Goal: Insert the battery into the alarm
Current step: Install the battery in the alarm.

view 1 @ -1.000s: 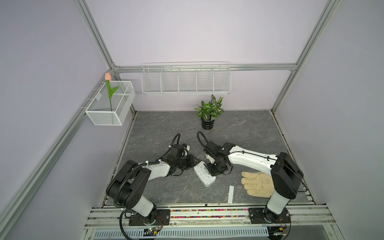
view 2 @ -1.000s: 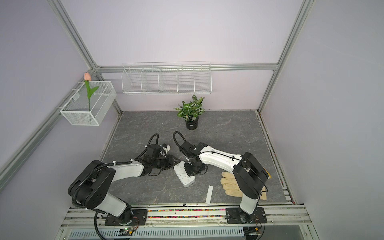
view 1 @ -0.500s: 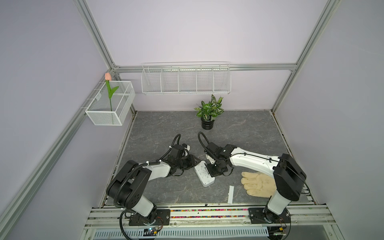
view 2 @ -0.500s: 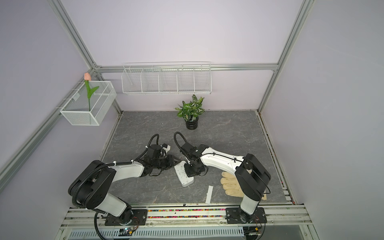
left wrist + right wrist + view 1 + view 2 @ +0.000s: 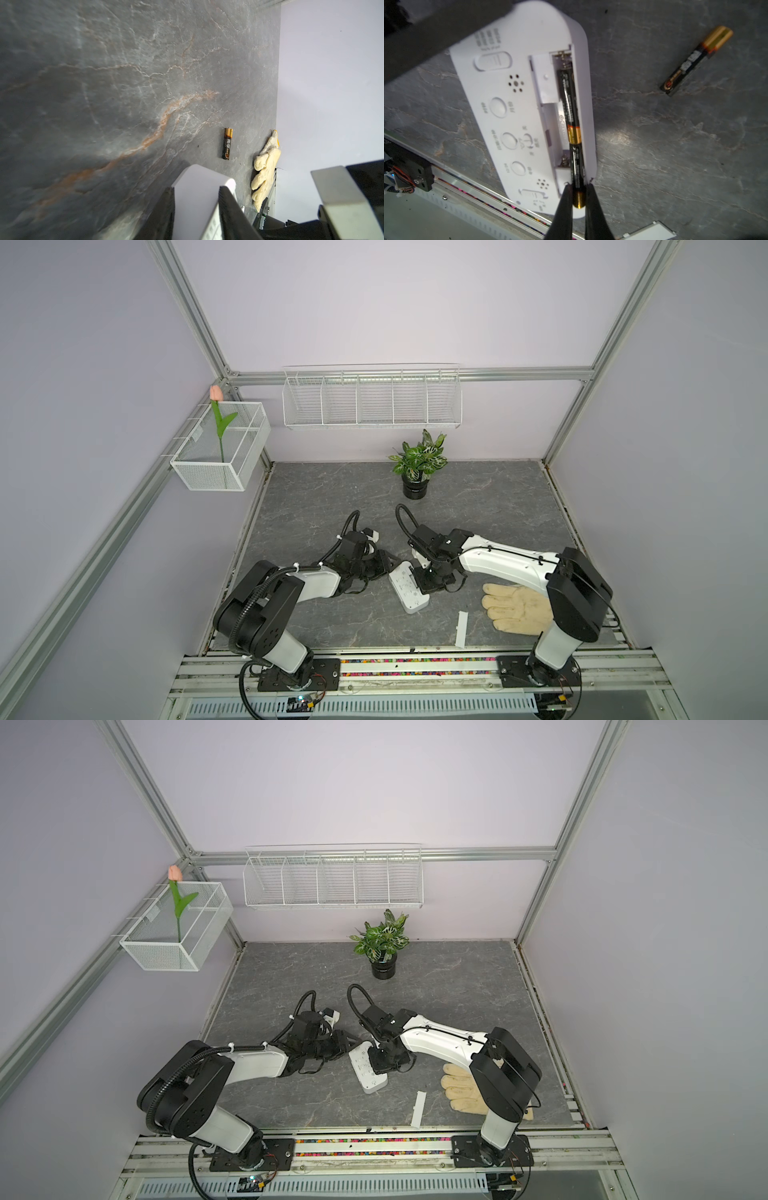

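Observation:
The white alarm [image 5: 409,589] lies back-up on the grey table, its battery compartment open. My left gripper [image 5: 388,566] is shut on one end of it; in the left wrist view the white body [image 5: 197,182] fills the gap between the black fingers [image 5: 169,207]. One battery [image 5: 568,99] lies in the compartment. My right gripper [image 5: 578,187] is shut on the gold end of a second battery [image 5: 577,166], whose black body reaches into the compartment in line with the first. A third battery [image 5: 695,62] lies loose on the table beyond the alarm.
A cream glove [image 5: 517,608] lies under the right arm, and a thin white plastic strip [image 5: 461,628] sits near the front rail. A potted plant [image 5: 417,466] stands at the back. Wire baskets [image 5: 372,400] hang on the walls.
The right gripper has edged slightly sideways over the alarm with its battery. The left arm and the alarm have stayed still.

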`<state>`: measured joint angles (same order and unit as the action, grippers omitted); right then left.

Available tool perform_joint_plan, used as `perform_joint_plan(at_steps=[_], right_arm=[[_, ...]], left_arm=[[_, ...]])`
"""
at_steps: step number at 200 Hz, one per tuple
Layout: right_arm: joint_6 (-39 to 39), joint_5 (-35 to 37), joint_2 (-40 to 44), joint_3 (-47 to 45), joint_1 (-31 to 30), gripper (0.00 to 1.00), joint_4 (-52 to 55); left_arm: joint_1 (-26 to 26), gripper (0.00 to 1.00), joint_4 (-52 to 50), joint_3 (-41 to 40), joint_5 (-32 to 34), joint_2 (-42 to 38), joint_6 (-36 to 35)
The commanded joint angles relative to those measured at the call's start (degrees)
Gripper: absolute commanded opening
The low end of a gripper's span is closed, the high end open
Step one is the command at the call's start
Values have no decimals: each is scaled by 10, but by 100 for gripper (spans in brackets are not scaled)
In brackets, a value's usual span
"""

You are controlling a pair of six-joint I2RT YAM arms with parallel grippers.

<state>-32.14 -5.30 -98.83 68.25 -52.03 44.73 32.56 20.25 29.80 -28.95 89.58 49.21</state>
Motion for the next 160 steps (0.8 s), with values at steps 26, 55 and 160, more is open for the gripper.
perform_joint_plan(at_steps=[26,55,160], right_arm=[[-10,44,-33,-4,-2,7,-64],[-12,45,-35,-6,-1,7,-81],[-14,60,-36,-46,-4,7,-98]], left_arm=[[22,38,-5,-24,-37,15,18],[24,38,0,-29,-41,14,19],[25,38,4,-34,-35,13,20]])
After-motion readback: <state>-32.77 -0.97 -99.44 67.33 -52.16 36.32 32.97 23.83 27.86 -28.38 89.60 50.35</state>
